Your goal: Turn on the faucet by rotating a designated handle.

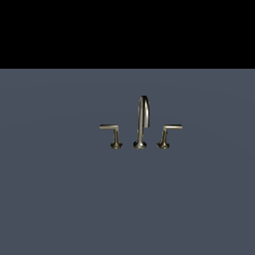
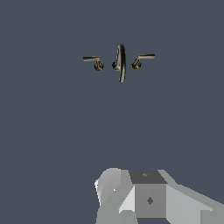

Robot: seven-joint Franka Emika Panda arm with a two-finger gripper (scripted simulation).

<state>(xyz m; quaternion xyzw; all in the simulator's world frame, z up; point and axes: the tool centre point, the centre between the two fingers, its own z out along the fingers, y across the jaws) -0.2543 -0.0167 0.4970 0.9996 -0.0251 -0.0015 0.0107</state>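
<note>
The brass faucet stands on the flat grey surface, with its tall arched spout in the middle. The handle, a short L-shaped lever on a slanted post, stands to the exterior view's right of the spout. Its twin lever, on an upright post, stands to the left. The wrist view shows the faucet, the handle and the twin far ahead. Only grey blocky parts of my gripper show at that picture's edge, well away from the faucet. I cannot tell how the jaws stand. The arm is out of the exterior view.
The grey surface runs around the faucet on all sides. A black background lies beyond its far edge.
</note>
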